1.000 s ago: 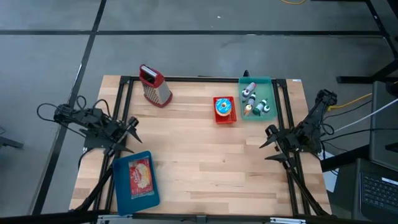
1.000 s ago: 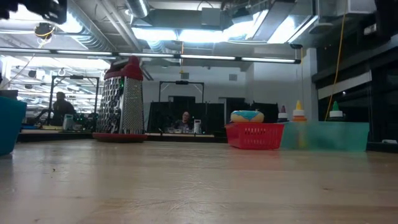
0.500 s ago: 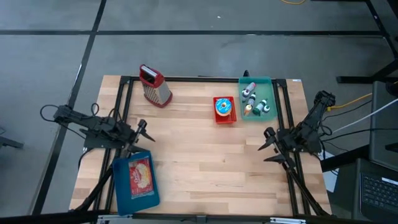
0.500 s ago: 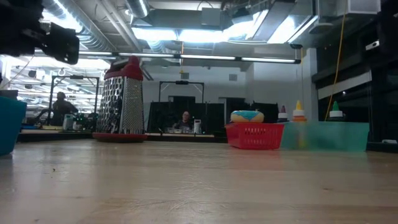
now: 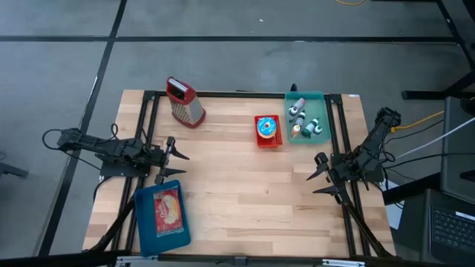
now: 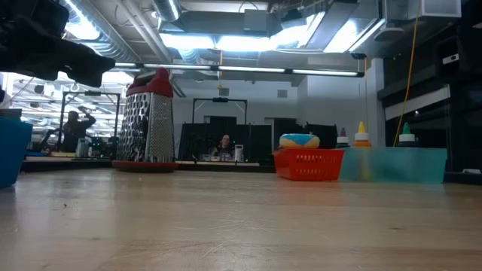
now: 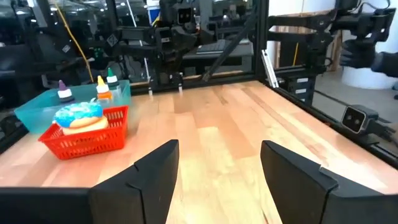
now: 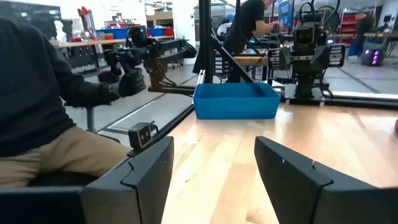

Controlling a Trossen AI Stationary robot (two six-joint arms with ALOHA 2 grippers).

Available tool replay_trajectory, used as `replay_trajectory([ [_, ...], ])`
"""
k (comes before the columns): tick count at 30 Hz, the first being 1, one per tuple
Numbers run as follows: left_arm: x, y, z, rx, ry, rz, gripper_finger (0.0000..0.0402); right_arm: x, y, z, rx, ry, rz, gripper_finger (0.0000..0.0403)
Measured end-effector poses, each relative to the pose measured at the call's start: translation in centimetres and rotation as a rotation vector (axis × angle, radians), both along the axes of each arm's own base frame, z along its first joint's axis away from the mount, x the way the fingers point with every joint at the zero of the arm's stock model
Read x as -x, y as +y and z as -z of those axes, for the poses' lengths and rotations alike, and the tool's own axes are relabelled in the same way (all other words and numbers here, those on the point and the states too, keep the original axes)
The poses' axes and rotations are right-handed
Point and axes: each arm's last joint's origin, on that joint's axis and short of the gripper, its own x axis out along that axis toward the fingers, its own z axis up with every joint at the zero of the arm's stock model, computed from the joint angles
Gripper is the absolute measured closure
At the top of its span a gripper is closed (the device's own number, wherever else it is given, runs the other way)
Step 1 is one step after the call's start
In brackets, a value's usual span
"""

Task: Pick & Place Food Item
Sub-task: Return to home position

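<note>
Wooden table bears one light green bin of bottles, one red basket just beside it; left gripper and right gripper both splayed, empty.

My dark, slim, jointed left arm and dark jointed right arm. Thin black cable loops off my left arm's rear. Left gripper: matte black angular fingers, flat-faced.

Your table: light wood planks | top edge in your high view: grater upright at left, red basket just beside light green bin at right | bottom left corner: blue tray
</note>
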Motion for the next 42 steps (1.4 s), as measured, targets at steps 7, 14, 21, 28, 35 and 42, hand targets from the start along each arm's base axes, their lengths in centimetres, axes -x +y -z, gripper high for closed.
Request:
replay_trajectory([
  [7,-0.3,0.4,0.3,-0.085,0.022,-0.050,0.0178,0.0,0.0,0.0,-0.031,0.013,-0.007,0.0176],
  [14,-0.3,0.3,0.3,-0.062,0.027,-0.015,0.0178,0.0,0.0,0.0,0.035,-0.016,-0.010,0.0176],
  [21,-0.2,0.2,0.3,-0.037,0.031,-0.006,0.0178,0.3,0.7,0.3,-0.052,0.067,-0.240,0.0176],
  [28,-0.2,0.1,0.3,-0.018,0.036,0.026,0.0177,0.6,1.0,0.5,-0.028,0.087,-0.365,0.0176],
  [35,-0.2,0.1,0.3,-0.001,0.036,0.040,0.0179,0.9,1.2,0.6,0.054,0.067,-0.484,0.0176],
  [42,-0.2,0.1,0.3,-0.002,0.035,0.039,0.0177,0.9,1.2,0.6,0.033,0.083,-0.478,0.0176],
])
